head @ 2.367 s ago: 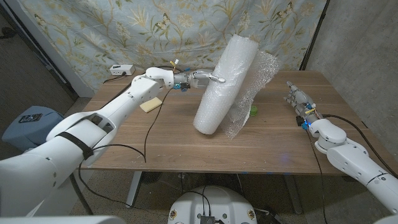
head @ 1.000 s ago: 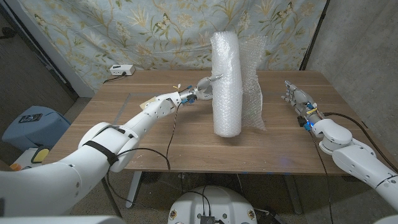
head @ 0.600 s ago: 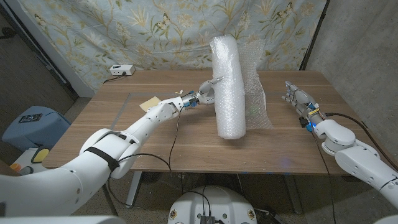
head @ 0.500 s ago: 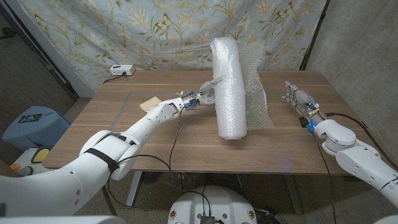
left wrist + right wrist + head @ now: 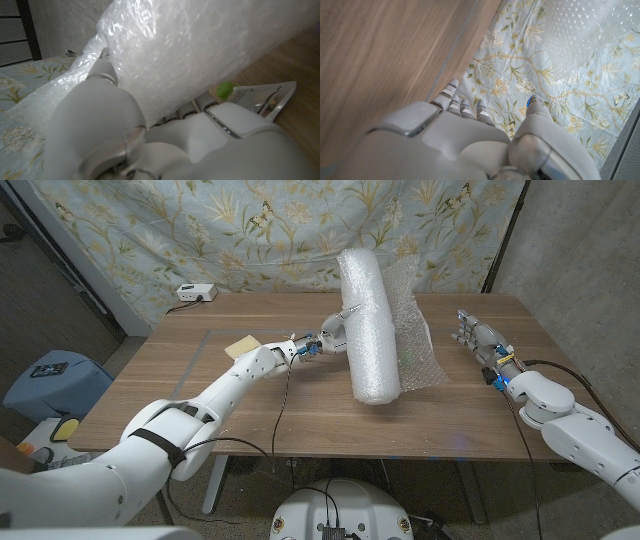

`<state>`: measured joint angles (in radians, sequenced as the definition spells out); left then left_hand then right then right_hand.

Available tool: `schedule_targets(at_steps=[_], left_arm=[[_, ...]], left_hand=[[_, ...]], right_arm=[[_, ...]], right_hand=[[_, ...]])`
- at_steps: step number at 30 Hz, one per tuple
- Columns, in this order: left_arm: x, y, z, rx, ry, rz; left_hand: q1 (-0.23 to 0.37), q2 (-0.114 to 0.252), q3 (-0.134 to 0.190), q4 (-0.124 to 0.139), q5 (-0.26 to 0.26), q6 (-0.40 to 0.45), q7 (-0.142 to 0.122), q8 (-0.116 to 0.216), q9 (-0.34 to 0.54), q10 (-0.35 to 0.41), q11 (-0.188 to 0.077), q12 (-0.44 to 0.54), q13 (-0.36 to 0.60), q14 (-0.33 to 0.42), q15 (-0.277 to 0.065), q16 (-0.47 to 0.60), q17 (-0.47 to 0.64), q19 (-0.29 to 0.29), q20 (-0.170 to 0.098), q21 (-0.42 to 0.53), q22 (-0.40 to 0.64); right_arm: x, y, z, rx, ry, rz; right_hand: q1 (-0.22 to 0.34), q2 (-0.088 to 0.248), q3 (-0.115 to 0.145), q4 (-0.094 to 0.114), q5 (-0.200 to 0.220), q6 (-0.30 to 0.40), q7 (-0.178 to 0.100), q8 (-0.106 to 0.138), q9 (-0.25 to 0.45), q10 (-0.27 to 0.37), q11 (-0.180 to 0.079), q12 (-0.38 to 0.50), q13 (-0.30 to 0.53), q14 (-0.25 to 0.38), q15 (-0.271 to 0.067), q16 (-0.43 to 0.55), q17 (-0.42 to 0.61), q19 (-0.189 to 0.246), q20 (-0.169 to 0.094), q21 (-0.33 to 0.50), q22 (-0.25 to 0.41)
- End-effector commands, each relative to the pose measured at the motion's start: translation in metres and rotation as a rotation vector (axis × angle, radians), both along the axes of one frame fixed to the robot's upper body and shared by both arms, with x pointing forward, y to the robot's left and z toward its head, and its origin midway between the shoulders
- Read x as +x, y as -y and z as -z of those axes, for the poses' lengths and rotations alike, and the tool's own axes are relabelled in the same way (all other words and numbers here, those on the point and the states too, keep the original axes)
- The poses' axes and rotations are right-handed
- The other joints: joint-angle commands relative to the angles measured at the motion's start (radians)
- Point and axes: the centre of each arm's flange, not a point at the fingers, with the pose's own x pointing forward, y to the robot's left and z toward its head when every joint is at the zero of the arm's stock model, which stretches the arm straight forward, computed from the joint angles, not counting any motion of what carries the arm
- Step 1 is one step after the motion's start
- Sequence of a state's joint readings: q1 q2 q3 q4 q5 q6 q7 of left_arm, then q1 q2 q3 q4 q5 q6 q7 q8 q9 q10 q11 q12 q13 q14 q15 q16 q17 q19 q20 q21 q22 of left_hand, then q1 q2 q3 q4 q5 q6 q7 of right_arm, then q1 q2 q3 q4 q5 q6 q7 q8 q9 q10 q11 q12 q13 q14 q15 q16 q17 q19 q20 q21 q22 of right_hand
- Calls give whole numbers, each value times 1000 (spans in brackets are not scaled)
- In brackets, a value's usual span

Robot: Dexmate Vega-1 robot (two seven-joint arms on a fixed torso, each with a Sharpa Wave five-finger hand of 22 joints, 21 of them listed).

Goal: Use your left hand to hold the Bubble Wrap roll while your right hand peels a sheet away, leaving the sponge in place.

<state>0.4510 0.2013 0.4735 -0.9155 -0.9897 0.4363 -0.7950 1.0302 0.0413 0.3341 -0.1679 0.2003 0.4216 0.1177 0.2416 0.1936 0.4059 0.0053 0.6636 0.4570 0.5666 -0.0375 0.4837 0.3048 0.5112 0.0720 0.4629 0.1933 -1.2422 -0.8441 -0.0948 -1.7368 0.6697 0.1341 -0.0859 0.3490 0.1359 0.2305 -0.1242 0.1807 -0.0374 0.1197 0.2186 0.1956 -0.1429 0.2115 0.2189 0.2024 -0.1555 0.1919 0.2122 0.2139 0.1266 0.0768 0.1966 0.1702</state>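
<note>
Sponge [image 5: 240, 345] lies beside left hand [image 5: 333, 333] gripping Bubble Wrap roll [image 5: 368, 325]; right hand [image 5: 474, 333] fingers apart.

Translucent white Bubble Wrap roll [image 5: 367, 325], yellow sponge [image 5: 239, 345] (pale), floral blue backdrop [image 5: 200, 220].

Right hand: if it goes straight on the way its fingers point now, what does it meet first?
Probably nothing on the table. The right hand points toward the table's far edge, with bare wood ahead, then the floral backdrop. The Bubble Wrap roll sits off to its left. Depth is uncertain.
</note>
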Motion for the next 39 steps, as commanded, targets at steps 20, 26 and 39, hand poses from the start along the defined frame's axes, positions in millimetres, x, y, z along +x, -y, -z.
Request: schedule_targets(at_steps=[20,26,39], left_arm=[[-10,-11,15,30,-195,-26],[-14,-15,10,63,-214,-34],[-18,-18,3,110,-261,-49]], left_hand=[[18,57,31,35,11,28,8,-3,3,29,2,-6,12,23,3,-8,2,0,14,11,4],[11,56,30,36,12,31,8,-4,4,34,4,-7,14,28,1,-9,0,2,16,13,4],[-8,59,29,41,12,41,12,-3,5,40,11,-12,18,34,7,-10,0,2,24,14,4]], right_arm=[[-18,-18,-12,-38,30,-23],[-20,-22,-17,-77,29,-30],[-25,-29,-21,-131,-9,-40]], right_hand=[[7,-32,-3,-14,-1,62,72,4,3,79,8,19,4,92,23,21,-3,89,32,19,1],[2,-44,-10,-15,0,85,86,-2,0,126,9,22,3,138,24,25,-4,140,64,21,1],[0,-57,-19,-15,3,90,87,-15,-1,166,9,15,3,203,25,29,-3,212,116,20,1]])
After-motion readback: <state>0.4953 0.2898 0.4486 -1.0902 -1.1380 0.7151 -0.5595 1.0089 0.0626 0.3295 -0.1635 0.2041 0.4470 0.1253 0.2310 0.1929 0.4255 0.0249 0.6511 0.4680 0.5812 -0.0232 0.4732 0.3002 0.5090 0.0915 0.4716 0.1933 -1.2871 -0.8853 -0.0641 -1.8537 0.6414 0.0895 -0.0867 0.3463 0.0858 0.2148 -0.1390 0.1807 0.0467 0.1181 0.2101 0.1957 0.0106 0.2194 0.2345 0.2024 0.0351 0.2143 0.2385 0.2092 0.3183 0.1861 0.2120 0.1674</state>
